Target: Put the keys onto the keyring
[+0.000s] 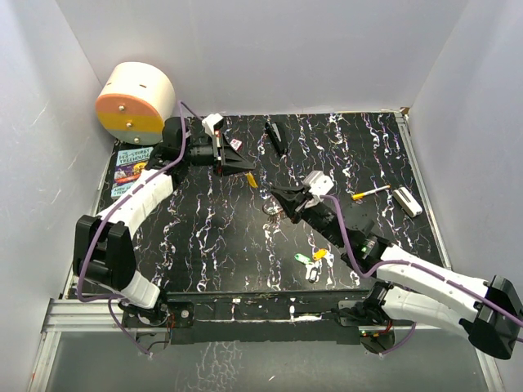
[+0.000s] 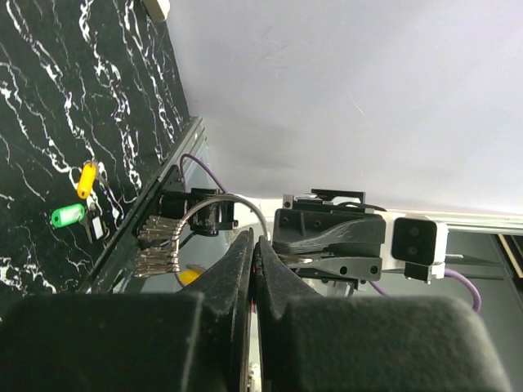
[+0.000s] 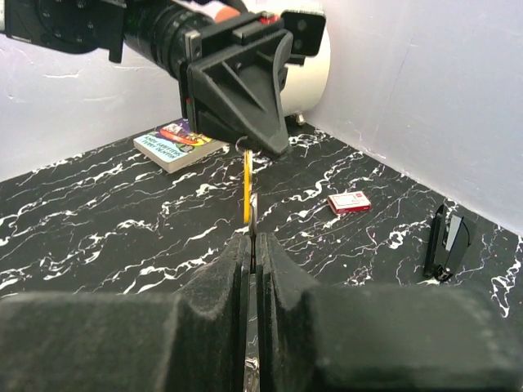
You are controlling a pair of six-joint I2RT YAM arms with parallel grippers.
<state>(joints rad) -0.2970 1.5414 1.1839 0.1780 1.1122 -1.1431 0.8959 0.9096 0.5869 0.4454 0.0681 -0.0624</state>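
Two arms, both reaching to mid-table in the top view. Left gripper: jaws clenched, one slim yellow plastic-headed key pinched at the tips and hanging straight down. Right gripper, just beside the left one at its 4 o'clock: jaws clenched on the thin silver wire keyring. In the left wrist view the wire arcs off the right fingertips with one bunch of dull grey metal keys dangling; I cannot count the keys in the bunch. The yellow key's lower end hangs right in front of the right fingers; whether it touches the ring I cannot tell. Three tiny keys lie loose on the black white-veined marble tabletop, at 5 o'clock of the grippers and well apart from them, near the front edge. They are one green-headed key, one yellow-orange-headed key just beside it at 2 o'clock, and one white-headed key at the green one's 5 o'clock. Coloured keys counted: four, one held, three lying. Elsewhere:
- one small red-and-white box, near the left gripper at its 11 o'clock
- one black folded clip-like piece at the table's 12 o'clock
- one colourful paperback book at the 9 o'clock edge
- one white-and-orange cylinder in the 10 o'clock corner
- one white block and one yellow-handled tool, both at 3 o'clock
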